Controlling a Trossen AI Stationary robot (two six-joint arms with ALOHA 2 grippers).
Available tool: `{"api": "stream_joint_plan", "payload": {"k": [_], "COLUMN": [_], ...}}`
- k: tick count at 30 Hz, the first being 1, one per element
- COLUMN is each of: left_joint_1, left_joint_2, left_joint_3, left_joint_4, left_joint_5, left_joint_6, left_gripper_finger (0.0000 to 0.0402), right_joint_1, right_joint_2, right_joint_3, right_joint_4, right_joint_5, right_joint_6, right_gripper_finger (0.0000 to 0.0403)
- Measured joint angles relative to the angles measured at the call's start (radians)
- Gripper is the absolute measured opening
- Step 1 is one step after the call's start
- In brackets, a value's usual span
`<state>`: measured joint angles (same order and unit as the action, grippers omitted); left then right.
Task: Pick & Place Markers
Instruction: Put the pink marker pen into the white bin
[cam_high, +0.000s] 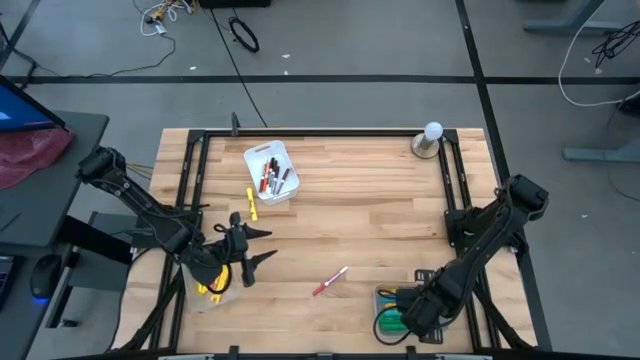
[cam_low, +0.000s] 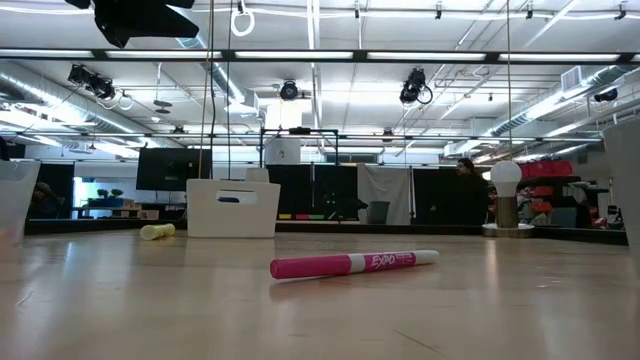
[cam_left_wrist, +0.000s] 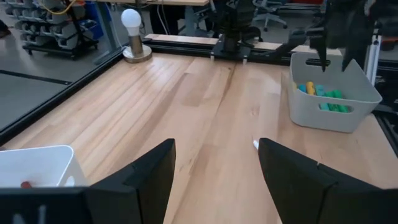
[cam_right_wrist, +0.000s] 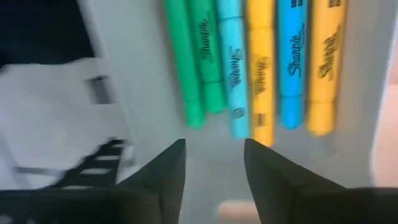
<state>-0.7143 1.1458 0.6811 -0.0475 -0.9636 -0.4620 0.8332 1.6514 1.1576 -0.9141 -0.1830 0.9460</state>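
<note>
Both grippers stood open and held nothing. Down at the near right corner of the table, the right gripper hung inside the grey tray, its two dark fingers parted by a narrow gap just short of a row of markers lying side by side on the tray floor: two green markers, a light blue marker, a yellow marker, a blue marker and another yellow one at the row's end. Seen from above, that arm covered most of the tray.

At the near left, the left gripper hovered beside a clear tray with yellow markers inside it. Its fingers were spread wide over bare wood, pointing across the table toward the grey tray.

Between the two arms, a pink marker with a white end lay alone on the wooden table, tilted, touching nothing; its barrel read EXPO in the low view.

Farther back on the left, a loose yellow marker lay just beside a white tray holding several slim red and dark markers.

At the far right corner stood a white bulb on a round base.
</note>
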Motion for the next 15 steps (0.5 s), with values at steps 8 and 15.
{"api": "stream_joint_plan", "payload": {"k": [8,15], "left_joint_1": [0.000,0.003], "left_joint_2": [0.000,0.062], "left_joint_3": [0.000,-0.001], "left_joint_4": [0.015,0.127], "left_joint_5": [0.003,-0.007], "left_joint_6": [0.000,0.042], "left_gripper_finger": [0.0236,0.0236], "right_joint_1": [-0.060,-0.031], "right_joint_2": [-0.100,-0.181], "right_joint_3": [0.120,0.088], "right_joint_4": [-0.072,0.050], "right_joint_5": [0.032,0.733], "right_joint_6": [0.056,-0.106], "right_gripper_finger": [0.0155,0.0127]}}
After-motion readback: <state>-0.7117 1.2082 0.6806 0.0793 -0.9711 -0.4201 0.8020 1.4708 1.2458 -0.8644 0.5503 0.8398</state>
